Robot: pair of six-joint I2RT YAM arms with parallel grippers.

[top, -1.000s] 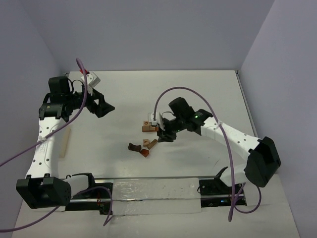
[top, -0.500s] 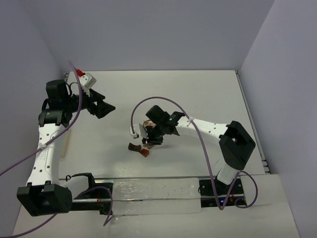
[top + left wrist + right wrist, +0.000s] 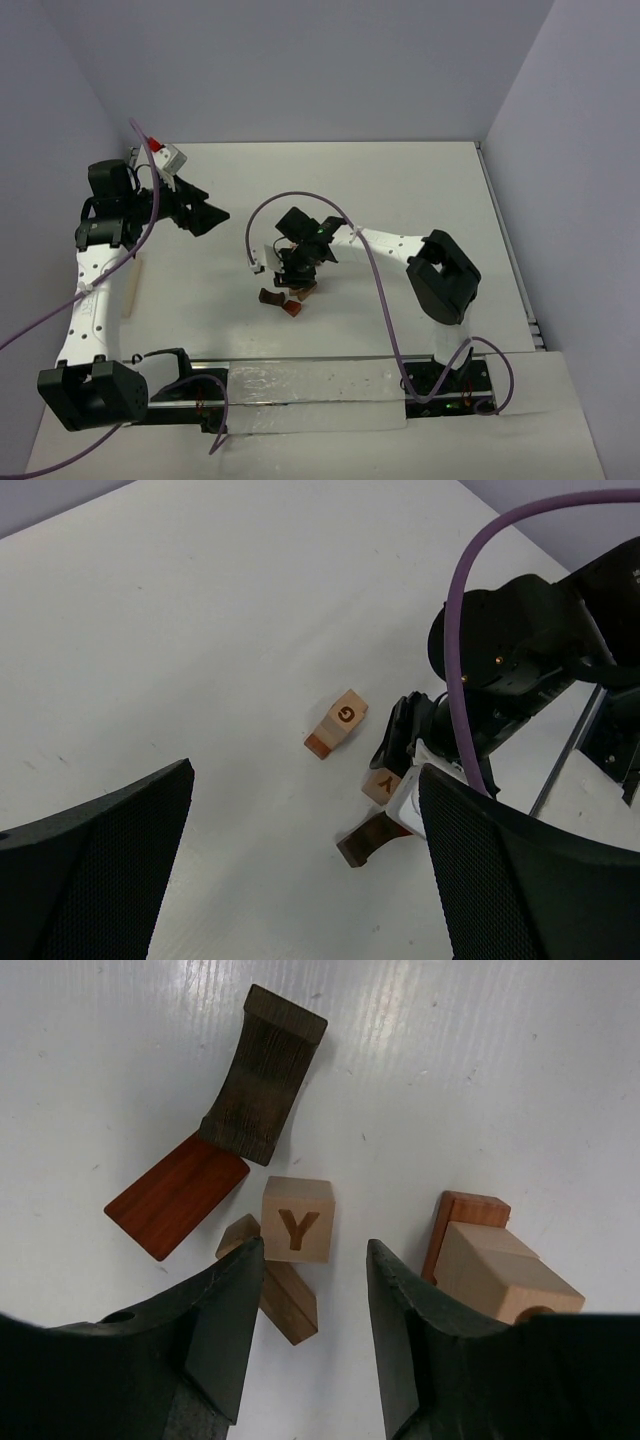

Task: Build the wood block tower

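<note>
The wood blocks lie loose on the white table. In the right wrist view a pale cube marked Y (image 3: 298,1220) rests against a tan bar (image 3: 288,1300), with a reddish flat block (image 3: 177,1195) and a dark curved block (image 3: 265,1075) beyond. A pale block backed by a reddish piece (image 3: 495,1260) lies to the right. My right gripper (image 3: 315,1252) hangs open just above them, nothing between its fingers; the Y cube sits just ahead of the tips. From the top view it hovers over the cluster (image 3: 297,270). My left gripper (image 3: 205,215) stands open, raised at far left, empty.
A pale wooden slat (image 3: 132,288) lies along the left side beside the left arm. In the left wrist view a block marked G (image 3: 337,723) lies apart from the Y cube (image 3: 382,783) and the dark block (image 3: 365,842). Purple cables loop over both arms.
The right arm has swung left and folded in over the block cluster, and its jaws have widened. The left arm has barely shifted.
</note>
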